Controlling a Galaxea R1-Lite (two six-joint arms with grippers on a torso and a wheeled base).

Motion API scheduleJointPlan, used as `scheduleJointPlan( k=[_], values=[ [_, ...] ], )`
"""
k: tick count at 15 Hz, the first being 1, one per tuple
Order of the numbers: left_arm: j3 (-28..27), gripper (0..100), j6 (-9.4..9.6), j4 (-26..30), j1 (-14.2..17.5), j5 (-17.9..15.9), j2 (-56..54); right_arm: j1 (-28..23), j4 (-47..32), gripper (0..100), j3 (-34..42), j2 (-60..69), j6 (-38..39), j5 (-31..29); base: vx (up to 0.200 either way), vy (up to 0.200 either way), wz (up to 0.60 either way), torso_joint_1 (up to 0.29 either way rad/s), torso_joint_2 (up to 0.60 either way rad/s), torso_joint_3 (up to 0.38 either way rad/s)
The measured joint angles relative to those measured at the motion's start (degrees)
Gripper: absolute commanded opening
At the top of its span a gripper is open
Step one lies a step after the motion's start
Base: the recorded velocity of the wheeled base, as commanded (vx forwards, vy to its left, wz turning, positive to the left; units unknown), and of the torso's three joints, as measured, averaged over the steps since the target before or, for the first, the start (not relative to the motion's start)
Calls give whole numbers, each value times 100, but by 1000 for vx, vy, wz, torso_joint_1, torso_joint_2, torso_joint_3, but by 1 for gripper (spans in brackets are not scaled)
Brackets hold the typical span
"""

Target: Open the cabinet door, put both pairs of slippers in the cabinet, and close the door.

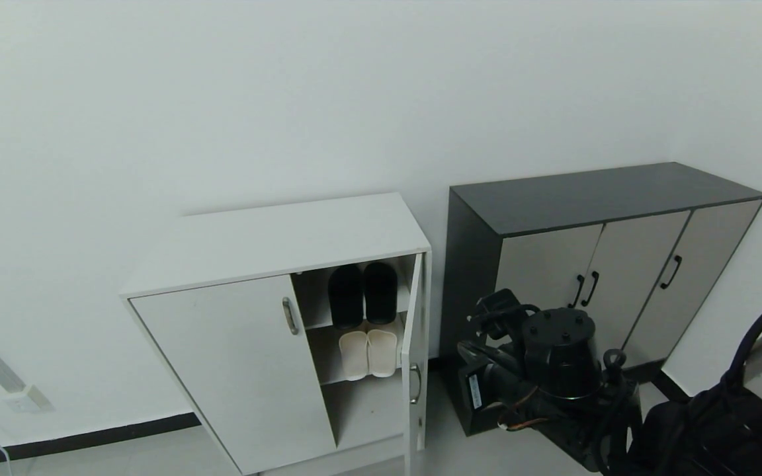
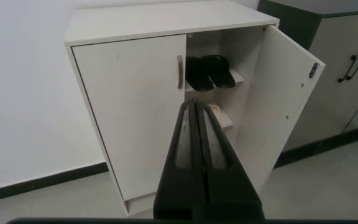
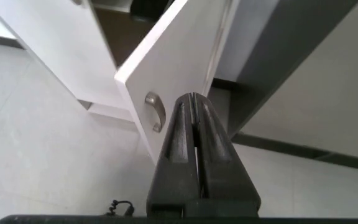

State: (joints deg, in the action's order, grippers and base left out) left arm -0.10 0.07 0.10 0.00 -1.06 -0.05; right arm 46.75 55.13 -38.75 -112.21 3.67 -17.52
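The right door point(image 1: 414, 317) stands open; the shut left door point(image 1: 235, 370) blocks the other half of the cabinet point(image 1: 275, 244). Black slippers point(image 1: 362, 294) and white slippers point(image 1: 368, 354) fill the upper shelves; the bottom shelf point(image 1: 364, 410) seems free. A dark cabinet point(image 1: 473, 264) stands just beside the open door.

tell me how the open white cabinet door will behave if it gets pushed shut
The open door is a flat, rigid-looking panel, so it should swing as one piece rather than flex. It looks thin for its height, so it is probably light to push.
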Motion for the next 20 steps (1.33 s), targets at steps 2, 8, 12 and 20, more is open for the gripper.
scheduleJointPlan(
  k=[2,8,12,20],
  values=[
    [0,0,2,0,0,0,0,16,7,0,37,-11,-1,1,0,0,600,-2,2,2],
    [0,0,2,1,-5,0,0,-9,121,0,174,-18,12,291,0,0,200,0,1,1],
    [0,0,6,0,0,-6,0,-80,432,0,364,30,-239,288,0,0,0,0,0,0],
    [0,0,9,0,0,-9,0,-417,391,0,625,-132,-407,268,0,0,0,0,0,0]
  ],
)
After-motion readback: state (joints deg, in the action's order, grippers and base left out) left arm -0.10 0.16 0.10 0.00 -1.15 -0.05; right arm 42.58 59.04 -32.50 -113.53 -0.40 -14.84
